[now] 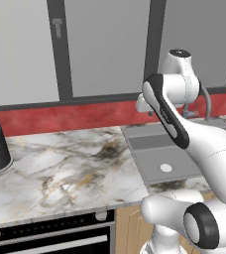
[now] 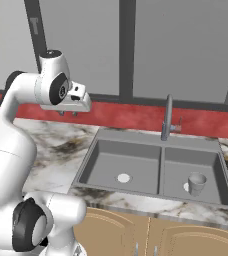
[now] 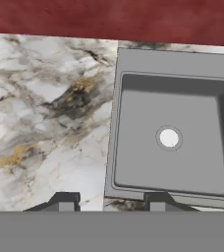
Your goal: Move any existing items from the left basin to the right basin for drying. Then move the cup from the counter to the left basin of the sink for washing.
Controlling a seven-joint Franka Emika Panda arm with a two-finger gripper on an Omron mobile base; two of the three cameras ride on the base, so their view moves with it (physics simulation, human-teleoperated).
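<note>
Above the bench (image 3: pixel 45 108) edge beside the left basin (image 3: pixel 173 167), the end effector (image 3: pixel 111 202) is held — fingers spread, nothing gripped. A grey cup (image 2: pixel 196 183) is seen upright in the right basin (image 2: pixel 206 167).

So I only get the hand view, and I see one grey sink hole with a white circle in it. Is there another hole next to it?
Observer: Yes. The right base view shows the right basin beside the left basin that you see.
Operator: Is anything in that other one?
Observer: A small grey cup stands upright in the right basin, near its drain.
Operator: And where's the tap? I can't see it!
Observer: The tall arched faucet rises behind the sink, about where the two basins meet.
Operator: Where's my pincer then?
Observer: The pincer hangs high over the counter, left of the sink, holding nothing.
</note>
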